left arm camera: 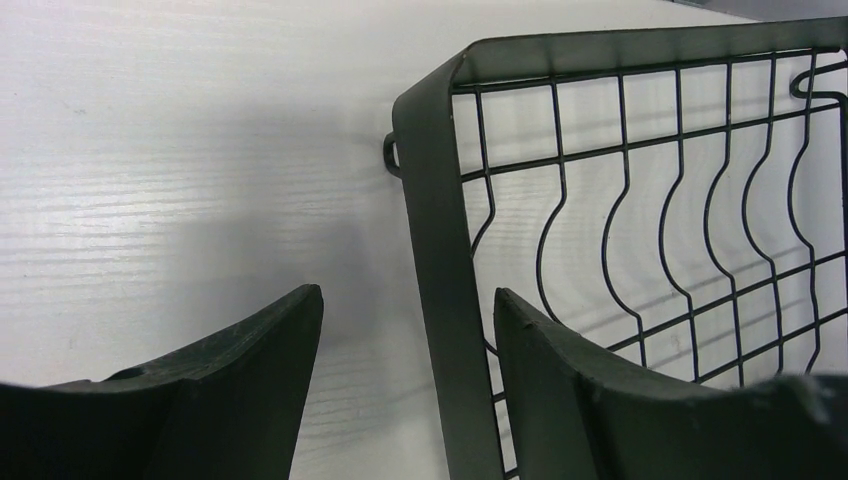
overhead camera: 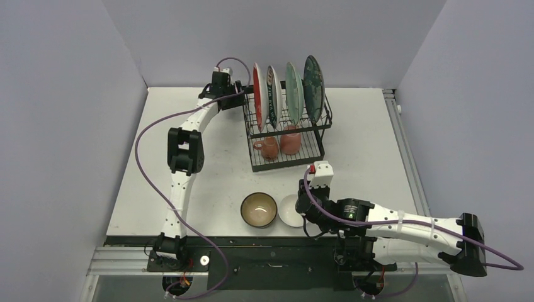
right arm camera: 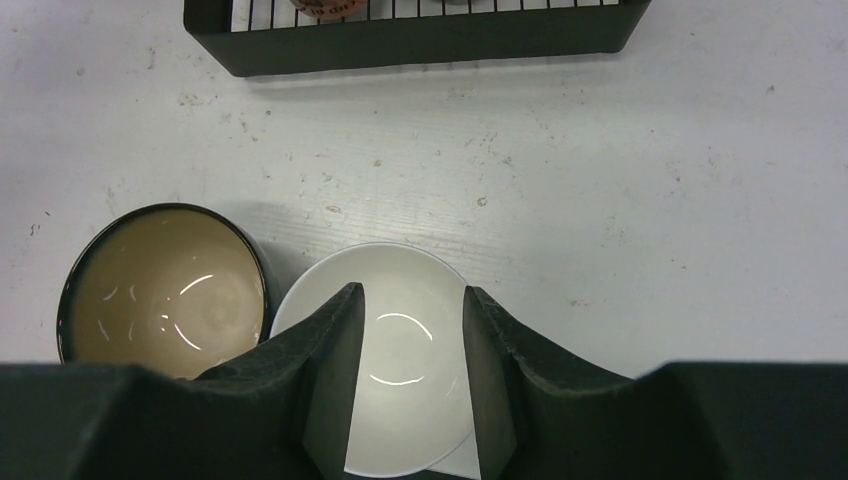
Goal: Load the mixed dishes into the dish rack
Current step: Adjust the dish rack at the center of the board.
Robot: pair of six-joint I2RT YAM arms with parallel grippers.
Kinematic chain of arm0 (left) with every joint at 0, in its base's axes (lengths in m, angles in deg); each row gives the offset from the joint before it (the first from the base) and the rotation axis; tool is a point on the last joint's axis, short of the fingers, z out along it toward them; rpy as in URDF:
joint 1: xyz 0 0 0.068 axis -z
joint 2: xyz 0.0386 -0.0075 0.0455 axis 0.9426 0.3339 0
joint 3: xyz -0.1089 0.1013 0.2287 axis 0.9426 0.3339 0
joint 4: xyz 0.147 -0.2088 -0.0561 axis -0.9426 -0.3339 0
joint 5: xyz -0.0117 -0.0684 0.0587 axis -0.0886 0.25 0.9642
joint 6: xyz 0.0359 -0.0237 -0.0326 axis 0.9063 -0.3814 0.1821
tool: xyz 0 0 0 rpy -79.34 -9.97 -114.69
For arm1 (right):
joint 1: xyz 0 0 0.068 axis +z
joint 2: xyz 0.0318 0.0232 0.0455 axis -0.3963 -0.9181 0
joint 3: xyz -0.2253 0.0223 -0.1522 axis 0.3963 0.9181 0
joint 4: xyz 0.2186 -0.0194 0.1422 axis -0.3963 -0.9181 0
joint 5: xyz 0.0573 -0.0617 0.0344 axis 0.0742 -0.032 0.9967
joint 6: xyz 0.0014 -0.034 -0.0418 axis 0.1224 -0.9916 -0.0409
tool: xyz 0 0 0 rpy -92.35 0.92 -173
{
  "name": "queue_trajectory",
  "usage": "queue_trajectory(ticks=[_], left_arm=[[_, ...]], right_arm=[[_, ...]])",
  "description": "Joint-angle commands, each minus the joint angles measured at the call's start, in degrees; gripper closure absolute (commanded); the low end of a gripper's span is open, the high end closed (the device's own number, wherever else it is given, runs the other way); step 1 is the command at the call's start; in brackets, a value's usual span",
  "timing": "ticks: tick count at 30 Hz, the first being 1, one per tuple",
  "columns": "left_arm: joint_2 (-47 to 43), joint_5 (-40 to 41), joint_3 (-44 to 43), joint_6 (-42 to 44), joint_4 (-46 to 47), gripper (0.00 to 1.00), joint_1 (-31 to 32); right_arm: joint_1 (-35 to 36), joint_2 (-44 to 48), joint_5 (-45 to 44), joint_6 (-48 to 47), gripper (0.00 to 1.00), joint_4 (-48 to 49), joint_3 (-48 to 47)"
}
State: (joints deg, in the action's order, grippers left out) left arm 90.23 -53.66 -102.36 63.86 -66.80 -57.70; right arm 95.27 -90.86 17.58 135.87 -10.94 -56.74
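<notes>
The right end effector (right arm camera: 412,295), jaws half open and gripping nothing, hovers directly above the small white bowl (right arm camera: 400,400), with the dish rack (right arm camera: 400,40) at twelve o'clock.

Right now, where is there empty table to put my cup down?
Bare white table lies right of the black wire dish rack, and left of it beside the left arm. Crowded: the near edge, where the brown bowl, small white bowl and right tool sit together.

Plates (overhead camera: 313,80) are standing in the rack's (overhead camera: 286,167) upper slots, mugs (overhead camera: 266,148) sitting on its tray below; in front, on the counter (overhead camera: 365,145), larger bowl (overhead camera: 259,209) is sitting left of smaller bowl (overhead camera: 291,211).
</notes>
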Motion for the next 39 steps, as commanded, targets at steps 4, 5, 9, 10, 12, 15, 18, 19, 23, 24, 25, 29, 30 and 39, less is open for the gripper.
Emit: queue_trajectory(ticks=[4,5,9,10,12,15,18,19,23,24,25,29,30,39], left_arm=[[-3.02,0.31,1.04,4.17,2.07,0.47,-0.73],[-3.47,0.5,1.55,4.51,1.84,0.48,-0.71],[-4.32,1.88,2.59,6.98,0.2,0.56,-0.75],[-4.48,2.31,2.75,7.36,-0.36,0.6,-0.73],[-4.97,3.06,3.42,8.3,-1.13,0.65,-0.72],[-6.44,4.02,5.26,9.56,-1.53,0.72,-0.81],[-8.4,4.79,7.01,10.54,-1.63,0.76,-0.99],[-8.85,5.24,7.92,11.01,-1.63,0.78,-0.96],[-11.27,6.47,10.61,12.26,-1.76,0.83,-1.34],[-12.12,6.53,11.12,12.38,-1.74,0.84,-1.56],[-12.56,6.55,12.31,12.46,-1.64,0.86,-1.69],[-15.35,6.52,16.67,11.43,-0.89,0.93,-3.23],[-16.31,6.51,18.29,11.13,-0.69,0.94,-3.53],[-23.56,4.17,29.58,7.54,2.45,0.96,-7.38]], right_arm=[[-0.38,-2.42,0.91,0.95,0.64,2.58,-2.74],[-0.44,-2.74,1.26,1.2,0.64,2.52,-2.8],[-0.43,-3.13,1.83,1.99,0.66,2.2,-2.76],[-0.41,-3.09,1.9,2.1,0.66,2.2,-2.75],[-0.42,-3.15,2.02,2.46,0.67,2.18,-2.63],[-0.38,-3.39,1.82,3.04,0.67,2.4,-2.3],[-0.55,-4.37,1.46,3.23,0.67,2.16,-2.55],[-0.55,-4.59,1.41,3.22,0.67,1.9,-2.85],[-1.37,-5.15,0.8,3.05,0.67,0.84,-3.49],[-1.83,-5.09,0.95,2.97,0.67,0.77,-3.48],[-2.07,-5.08,1.11,2.9,0.67,1.02,-3.42],[-4.16,-5.39,3.15,2.2,0.68,2.94,-2.91],[-5.12,-5.68,4.17,1.92,0.68,3.4,-2.72],[-11.72,-8.65,8.41,1.25,0.71,10.07,-2.77]])
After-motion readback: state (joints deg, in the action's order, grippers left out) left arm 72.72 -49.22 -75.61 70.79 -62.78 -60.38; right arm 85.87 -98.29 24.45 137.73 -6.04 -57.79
